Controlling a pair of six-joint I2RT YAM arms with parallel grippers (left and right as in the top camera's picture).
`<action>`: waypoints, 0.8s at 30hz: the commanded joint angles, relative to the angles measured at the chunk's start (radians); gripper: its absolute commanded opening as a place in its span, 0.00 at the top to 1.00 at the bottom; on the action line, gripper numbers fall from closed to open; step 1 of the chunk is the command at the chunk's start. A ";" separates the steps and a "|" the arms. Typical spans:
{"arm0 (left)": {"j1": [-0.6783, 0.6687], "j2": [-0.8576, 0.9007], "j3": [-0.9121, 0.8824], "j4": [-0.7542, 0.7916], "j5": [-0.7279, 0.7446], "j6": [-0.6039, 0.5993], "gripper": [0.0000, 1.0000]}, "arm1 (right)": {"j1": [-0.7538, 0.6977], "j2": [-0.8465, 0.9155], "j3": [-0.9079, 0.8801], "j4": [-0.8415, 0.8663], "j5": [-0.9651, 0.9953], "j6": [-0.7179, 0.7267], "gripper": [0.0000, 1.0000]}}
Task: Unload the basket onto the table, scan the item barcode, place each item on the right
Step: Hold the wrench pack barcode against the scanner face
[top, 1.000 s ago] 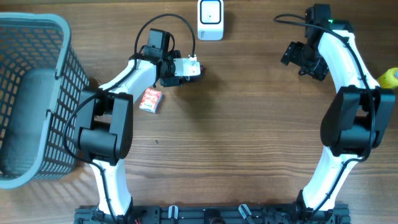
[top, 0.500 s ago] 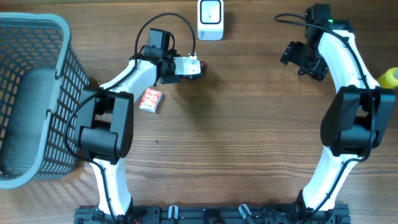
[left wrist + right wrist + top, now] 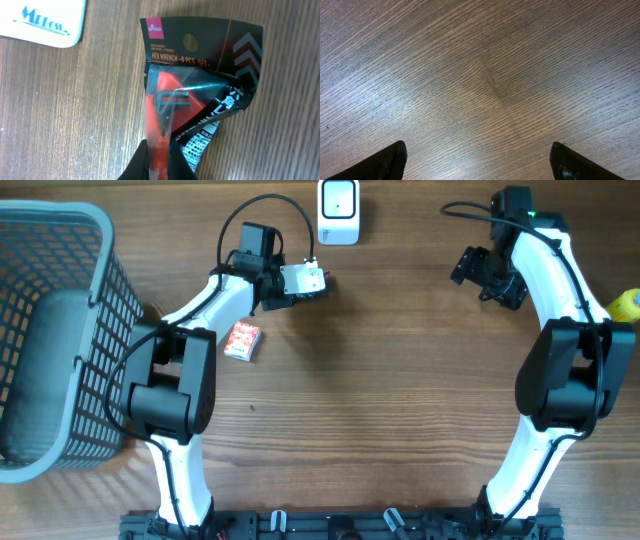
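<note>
My left gripper (image 3: 287, 283) is shut on a hex wrench set package (image 3: 304, 278), a black and red bag with a white label. In the left wrist view the package (image 3: 200, 85) hangs over the wood with its orange-red edge pinched between my left gripper's (image 3: 160, 152) fingers. The white barcode scanner (image 3: 338, 210) stands at the back of the table, just beyond the package; its corner (image 3: 42, 20) shows at the top left of the left wrist view. My right gripper (image 3: 470, 266) hovers at the back right, open (image 3: 479, 160), with only bare wood below it.
A small red and white box (image 3: 242, 340) lies on the table near the left arm. A grey-blue mesh basket (image 3: 95, 240) fills the left side. A yellow object (image 3: 627, 304) sits at the right edge.
The left gripper has closed onto the package and carried it slightly toward the back, nearer the scanner. The right arm has not moved.
</note>
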 commanded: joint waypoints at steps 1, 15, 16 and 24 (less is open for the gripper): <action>-0.032 0.012 -0.011 0.039 0.006 -0.219 0.96 | 0.008 -0.027 -0.009 0.002 -0.009 0.013 0.09; -0.097 -0.025 -0.011 0.418 -0.241 -0.838 0.96 | 0.008 -0.027 -0.009 0.002 -0.009 0.010 0.08; -0.099 -0.025 -0.011 0.430 -0.294 -0.798 0.96 | 0.008 -0.027 -0.009 0.002 -0.009 0.010 0.08; -0.107 -0.024 -0.011 0.454 -0.362 -0.582 0.96 | 0.008 -0.027 -0.009 0.008 -0.009 0.011 0.08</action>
